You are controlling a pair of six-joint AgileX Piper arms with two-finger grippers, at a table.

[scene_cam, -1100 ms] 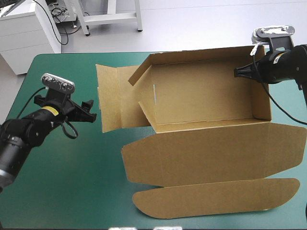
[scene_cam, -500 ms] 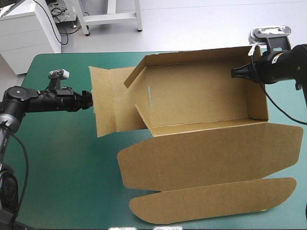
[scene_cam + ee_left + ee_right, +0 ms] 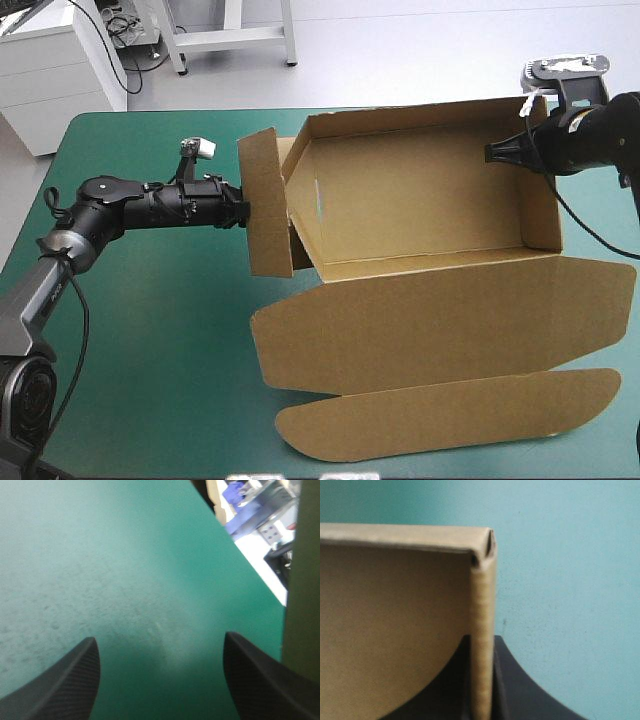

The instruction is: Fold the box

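The brown box [image 3: 420,200] stands in the middle-right of the table with its back and right walls raised. Its left side flap [image 3: 267,205] stands upright. My left gripper [image 3: 240,212] is against the outer face of that flap. Its black fingers are open [image 3: 160,639] over the teal-green cover, and the flap's board [image 3: 301,580] runs beside one finger. My right gripper [image 3: 495,152] is shut on the box's right wall near the far corner. In the right wrist view the wall's edge [image 3: 482,610] sits between the fingers [image 3: 482,647].
The wide lid panel [image 3: 440,320] and its rounded tuck flap [image 3: 440,415] lie flat on the table toward the front edge. Teal-green cover [image 3: 150,350] shows to the left and front-left of the box.
My left arm has reached right to the box, and the left side flap has gone from lying flat to standing upright. The right gripper has kept its hold on the wall.
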